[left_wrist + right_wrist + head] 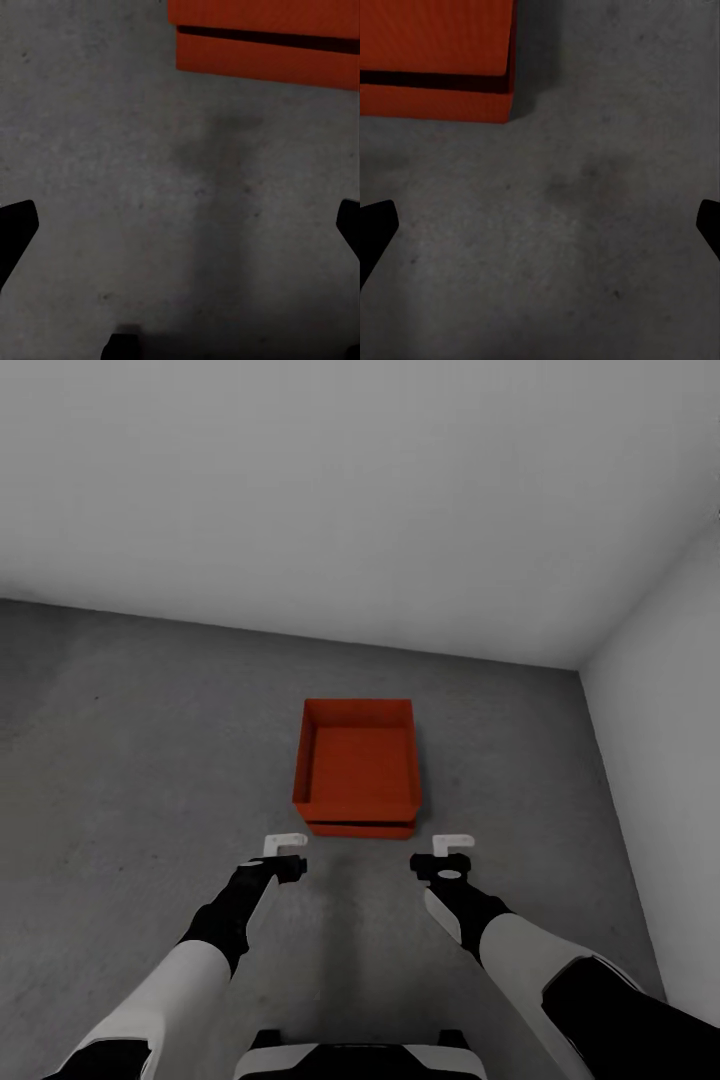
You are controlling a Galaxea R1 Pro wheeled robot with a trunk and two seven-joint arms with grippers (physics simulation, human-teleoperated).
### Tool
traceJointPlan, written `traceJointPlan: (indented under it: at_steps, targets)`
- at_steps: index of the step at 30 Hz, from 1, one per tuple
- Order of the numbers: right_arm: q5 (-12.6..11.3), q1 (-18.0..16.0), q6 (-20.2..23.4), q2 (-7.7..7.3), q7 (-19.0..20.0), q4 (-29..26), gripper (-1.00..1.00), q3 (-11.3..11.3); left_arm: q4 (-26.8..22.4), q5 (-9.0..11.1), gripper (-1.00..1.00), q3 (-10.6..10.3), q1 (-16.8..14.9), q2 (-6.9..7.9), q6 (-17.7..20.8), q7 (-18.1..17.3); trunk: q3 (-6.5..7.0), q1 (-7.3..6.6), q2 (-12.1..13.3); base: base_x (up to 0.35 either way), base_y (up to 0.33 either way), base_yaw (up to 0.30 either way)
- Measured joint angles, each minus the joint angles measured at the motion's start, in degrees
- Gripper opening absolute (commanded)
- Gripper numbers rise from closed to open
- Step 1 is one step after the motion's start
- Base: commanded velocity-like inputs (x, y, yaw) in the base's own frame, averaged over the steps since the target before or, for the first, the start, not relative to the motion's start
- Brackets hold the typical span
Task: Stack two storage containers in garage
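Two stacked storage containers (357, 772); wrist views catch their corners.

A plain grey-white back wall (330, 490) is rising ahead and meeting a second pale side wall (665, 760) in a corner at the right, both bare and evenly lit, catching no shadows.

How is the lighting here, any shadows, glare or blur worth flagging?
Head view: flat, even light, no glare; the stacked storage containers look sharp, the floor softly mottled. Left wrist view: a faint dark streak of shadow on the concrete, with the pincer fingers as black silhouettes. Right wrist view: a soft shadow beside the containers, and the image is slightly blurry.
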Motion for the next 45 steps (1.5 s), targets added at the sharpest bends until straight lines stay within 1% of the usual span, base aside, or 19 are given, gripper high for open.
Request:
traceJointPlan:
  at_steps: [21,32,37,39,41,43,44,45]
  targets:
    - [-0.1,0.0,0.0,0.0,0.0,0.0,1.0,0.0,0.0,0.0,1.0,-0.1,0.0,0.08,-0.1,-0.1,1.86,0.0,0.0,0.0,0.0,0.0]
    - [-0.1,0.0,0.0,-0.18,0.0,0.0,1.0,-0.1,0.4,-0.1,1.0,-0.2,0.0,0.37,-0.3,-0.1,2.83,0.0,0.0,0.0,0.0,0.0]
    - [0.0,0.0,0.0,-0.51,0.0,0.2,1.0,-0.2,1.0,-0.1,1.0,-0.1,0.0,1.14,-0.7,-0.2,3.24,0.0,0.0,0.0,0.0,0.0]
    - [0.0,0.0,0.0,-0.58,0.0,0.3,1.0,-0.2,1.2,0.2,1.0,-0.1,0.0,2.72,-0.7,-0.3,3.3,0.0,0.0,0.0,0.0,0.0]
    - [0.1,0.0,0.0,-0.6,0.1,0.4,1.0,-0.2,1.9,0.9,1.0,0.0,0.0,3.88,-0.8,-0.4,3.33,0.0,0.0,0.0,0.0,0.0]
    - [0.2,0.0,0.0,-0.61,0.1,0.4,1.0,-0.2,4.8,2.1,1.0,0.0,0.0,4.98,-1.1,-0.5,3.33,0.0,0.0,0.0,0.0,0.0]
    - [0.2,0.0,0.0,-0.58,0.1,0.4,1.0,-0.1,6.8,2.6,1.0,-0.1,0.0,5.66,-1.5,-0.6,3.33,0.0,0.0,0.0,0.0,0.0]
    - [0.2,0.0,0.0,-0.57,0.1,0.4,1.0,-0.1,7.5,2.7,1.0,-0.1,0.0,6.0,-1.7,-0.6,3.34,0.0,0.0,0.0,0.0,-0.004]
